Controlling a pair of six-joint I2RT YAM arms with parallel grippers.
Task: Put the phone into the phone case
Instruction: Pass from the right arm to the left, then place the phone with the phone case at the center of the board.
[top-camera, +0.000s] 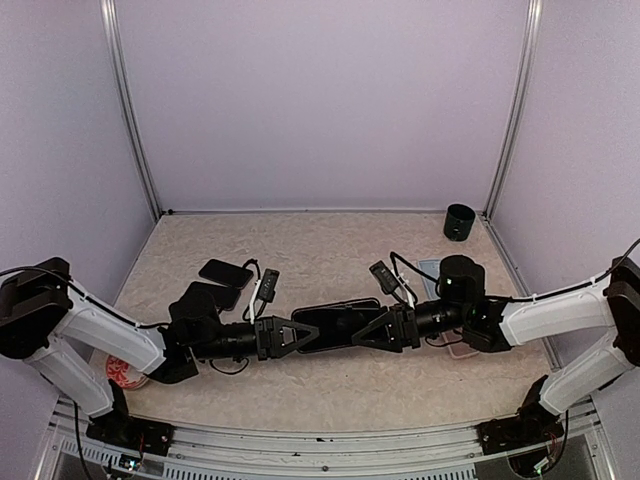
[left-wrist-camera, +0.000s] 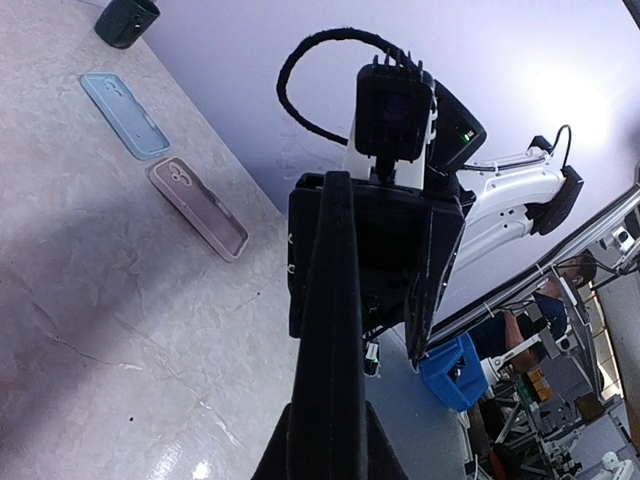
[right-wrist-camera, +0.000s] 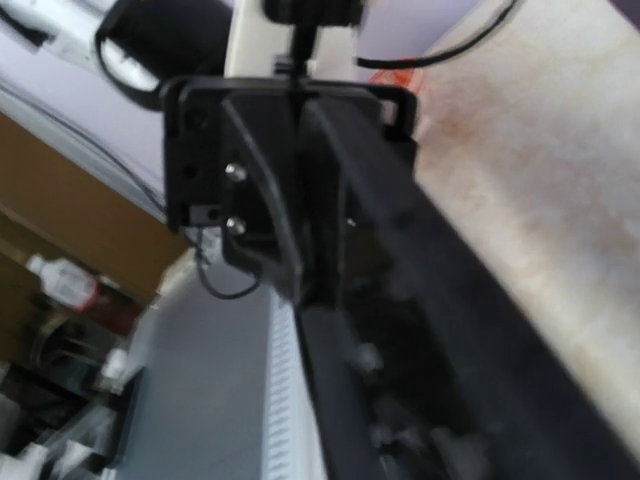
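1. The left pincer is clenched on the left end of the phone. Its fingers are pressed flat on the dark slab, and its tip points toward the other arm.
2. The right pincer meets the phone's right end from the opposite side, tip to tip with the left one. Its wrist view is blurred, but the pincer is opening to let go.
3. The phone hangs between the two pincers, raised off the table and lying lengthwise along the line that joins them. Whether it already wears a dark shell cannot be made out.
4. In the left wrist view the phone runs edge-on straight out from the left pincer to the right one.
5. A pale blue case and a clear greyish case lie flat on the table, hollow side up. They are near each other but apart, off to the side of the right pincer near its wrist.
6. Two dark flat slabs lie behind the left pincer, on the far side of its wrist; phones or cases, I cannot tell.
7. A dark cup stands upright well beyond the right pincer, by the far corner.
8. A red-and-white round thing shows partly under the left arm, well back from its pincer.
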